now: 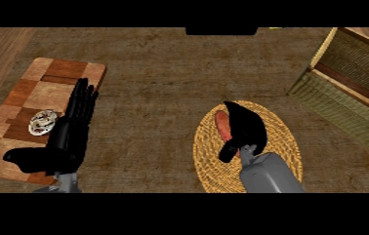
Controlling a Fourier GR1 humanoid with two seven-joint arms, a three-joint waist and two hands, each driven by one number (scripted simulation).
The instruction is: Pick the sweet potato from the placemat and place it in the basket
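Right hand [243, 127] at the right side of the sweet potato [224, 125], on the woven placemat [279, 127]. Basket [337, 90] well apart at right edge. Left hand [70, 127] released, fingers straight, over checkered board [43, 90].

Browns and golds on the counter

Orange-red sweet potato [223, 123] on a golden woven placemat [284, 127]; olive-green woven basket [328, 95]; brown-and-tan checkered board [43, 83]; mottled brown counter [166, 68]; black hands, left [61, 141] and right [245, 127].
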